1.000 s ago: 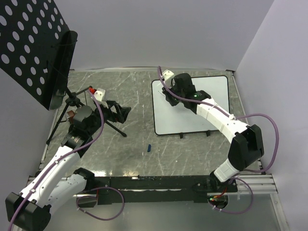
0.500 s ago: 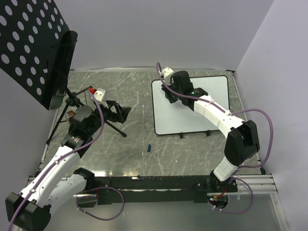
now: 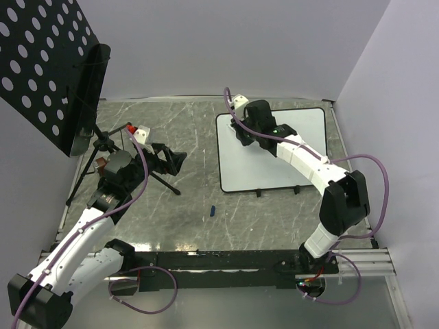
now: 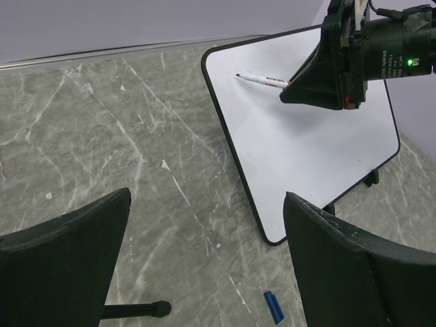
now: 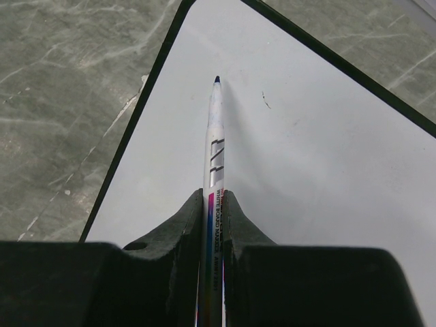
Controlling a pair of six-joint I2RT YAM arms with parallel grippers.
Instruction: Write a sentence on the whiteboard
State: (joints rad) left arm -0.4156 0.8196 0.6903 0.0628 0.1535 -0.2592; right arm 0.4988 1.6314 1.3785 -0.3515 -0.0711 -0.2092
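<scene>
Whiteboard [image 3: 274, 171], far left corner: my right gripper [image 5: 213, 201] clamps a marker [image 5: 215, 129] over it, hidden from above, plain in both wrist views. My left gripper [image 4: 206, 204] gapes empty.

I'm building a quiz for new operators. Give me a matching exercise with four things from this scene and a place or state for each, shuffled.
1 marker
2 blue cap
3 left gripper
4 whiteboard

A open, empty
B black-rimmed, on small feet
C clamped in the right gripper
D loose on the table

Pairs: 1-C, 2-D, 3-A, 4-B
</scene>
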